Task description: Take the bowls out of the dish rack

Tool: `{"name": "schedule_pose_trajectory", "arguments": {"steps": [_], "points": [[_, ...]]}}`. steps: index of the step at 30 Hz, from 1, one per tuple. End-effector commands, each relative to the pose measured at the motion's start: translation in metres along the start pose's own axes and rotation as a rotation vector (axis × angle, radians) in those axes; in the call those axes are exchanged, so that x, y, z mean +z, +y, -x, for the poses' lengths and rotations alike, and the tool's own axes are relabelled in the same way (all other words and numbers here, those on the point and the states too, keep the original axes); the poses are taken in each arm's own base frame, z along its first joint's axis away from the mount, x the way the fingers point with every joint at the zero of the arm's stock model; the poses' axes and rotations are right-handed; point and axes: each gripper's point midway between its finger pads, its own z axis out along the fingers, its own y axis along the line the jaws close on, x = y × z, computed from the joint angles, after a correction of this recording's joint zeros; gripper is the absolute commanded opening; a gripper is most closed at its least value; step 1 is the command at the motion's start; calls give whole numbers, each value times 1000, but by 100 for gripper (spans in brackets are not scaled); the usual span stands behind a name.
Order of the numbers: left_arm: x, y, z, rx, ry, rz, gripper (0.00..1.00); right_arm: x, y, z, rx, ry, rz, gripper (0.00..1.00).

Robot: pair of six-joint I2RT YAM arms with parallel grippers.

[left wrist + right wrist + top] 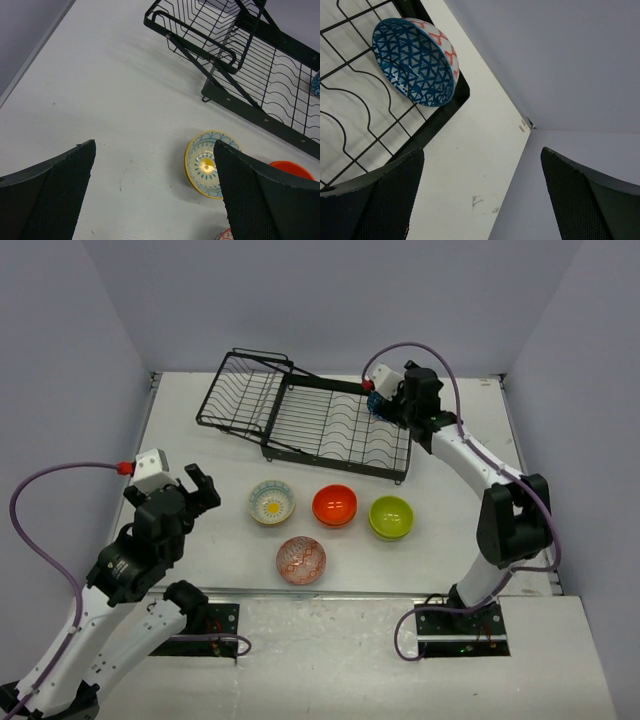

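Note:
The black wire dish rack lies at the back of the table, and the left wrist view shows its near frame. A blue patterned bowl leans on edge in its far right corner. My right gripper hovers just beside that bowl, open and empty. Four bowls sit on the table in front of the rack: cream floral, orange-red, lime green and pinkish patterned. My left gripper is open and empty, left of the cream bowl.
Grey walls close in the table on three sides, right behind the rack. The table's far right corner lies well to the right of the rack's frame. Purple cables loop off both arms.

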Motion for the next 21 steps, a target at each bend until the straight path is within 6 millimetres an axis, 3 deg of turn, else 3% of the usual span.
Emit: {"name": "schedule_pose_trajectory", "arguments": {"steps": [1,3,4,5,8,15,19,21], "points": [[3,-10,5,13,-14,-42,100,18,-14,35,-71,-133,-45,99],[5,-14,1,30,2,-58,100,31,-25,42,-67,-143,-112,99],[5,-17,0,37,7,-74,100,49,-18,34,-70,-109,-118,98],[6,-19,-1,43,12,-78,100,55,-21,39,-73,-113,-129,98],[8,-21,-3,54,23,-83,100,83,-7,33,-100,-96,-116,98],[7,-20,-2,49,15,-83,100,123,12,31,-108,-73,-83,96],[7,-21,-2,51,14,-89,100,140,3,34,-115,-85,-170,74],[7,-21,-2,52,15,-89,100,148,7,30,-132,-70,-176,67]]}}
